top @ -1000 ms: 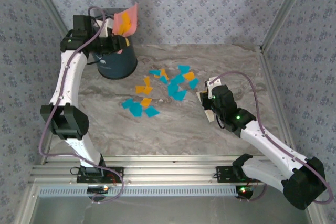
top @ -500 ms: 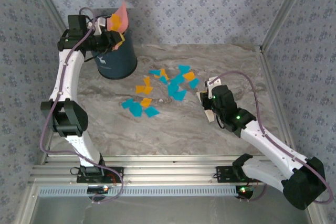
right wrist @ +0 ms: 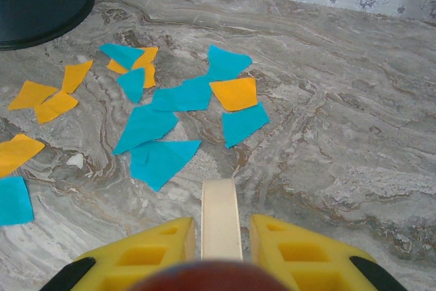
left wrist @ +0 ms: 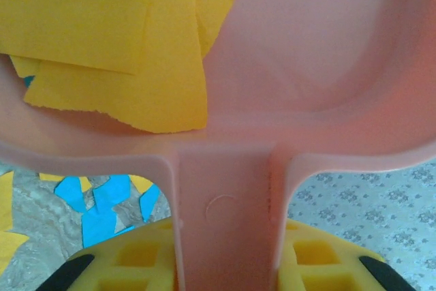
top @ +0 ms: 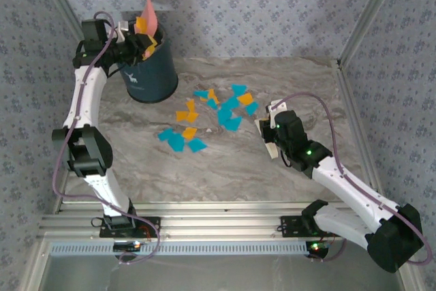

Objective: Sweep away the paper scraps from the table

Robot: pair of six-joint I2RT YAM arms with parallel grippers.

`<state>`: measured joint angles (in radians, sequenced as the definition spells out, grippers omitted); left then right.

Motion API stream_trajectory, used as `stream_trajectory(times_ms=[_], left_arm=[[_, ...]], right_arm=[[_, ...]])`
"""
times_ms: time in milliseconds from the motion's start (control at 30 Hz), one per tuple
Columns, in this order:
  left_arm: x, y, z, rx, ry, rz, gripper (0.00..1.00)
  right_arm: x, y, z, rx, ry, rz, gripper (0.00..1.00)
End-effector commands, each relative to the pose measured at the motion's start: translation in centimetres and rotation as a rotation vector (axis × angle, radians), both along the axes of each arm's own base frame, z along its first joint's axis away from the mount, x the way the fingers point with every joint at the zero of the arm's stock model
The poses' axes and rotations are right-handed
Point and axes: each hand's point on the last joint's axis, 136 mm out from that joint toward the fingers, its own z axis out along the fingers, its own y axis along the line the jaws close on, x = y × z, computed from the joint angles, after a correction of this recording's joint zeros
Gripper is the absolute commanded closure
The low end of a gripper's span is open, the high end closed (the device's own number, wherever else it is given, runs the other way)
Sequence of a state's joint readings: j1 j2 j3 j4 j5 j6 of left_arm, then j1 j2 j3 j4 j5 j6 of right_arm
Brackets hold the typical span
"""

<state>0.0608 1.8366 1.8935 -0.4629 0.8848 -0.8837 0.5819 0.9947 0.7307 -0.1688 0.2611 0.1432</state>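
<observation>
At far left, your left gripper is clamping the handle of the pink dustpan, which is tipping steeply over the dark bin. Several orange scraps are lying in its scoop.

In the middle of the table, the remaining paper scraps are lying flat in a loose cluster, turquoise and orange, some overlapping. They are looking thin, limp and nearly weightless. They will likely slide easily on the smooth marble and flutter at a quick stroke. You are unlikely to pinch one off the surface, so push them with an edge.

At right, your right gripper is holding a cream strip, just beside the cluster's right edge. That strip is probably your sweeping edge.
</observation>
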Motion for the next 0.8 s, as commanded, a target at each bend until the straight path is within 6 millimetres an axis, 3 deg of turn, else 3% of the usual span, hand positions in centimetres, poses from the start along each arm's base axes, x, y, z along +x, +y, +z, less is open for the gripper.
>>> stream_trajectory(times_ms=[0,767], left_arm=[[0.6,0.1,1.8,-0.074,-0.040,-0.004,1.00],[2.3,1.3,2.8,-0.375,-0.009,0.056,1.00]], right_arm=[[0.1,0.0,0.3,0.029,-0.013,-0.009,1.00],[0.2,0.0,0.0,0.021,-0.007,-0.006,1.00]])
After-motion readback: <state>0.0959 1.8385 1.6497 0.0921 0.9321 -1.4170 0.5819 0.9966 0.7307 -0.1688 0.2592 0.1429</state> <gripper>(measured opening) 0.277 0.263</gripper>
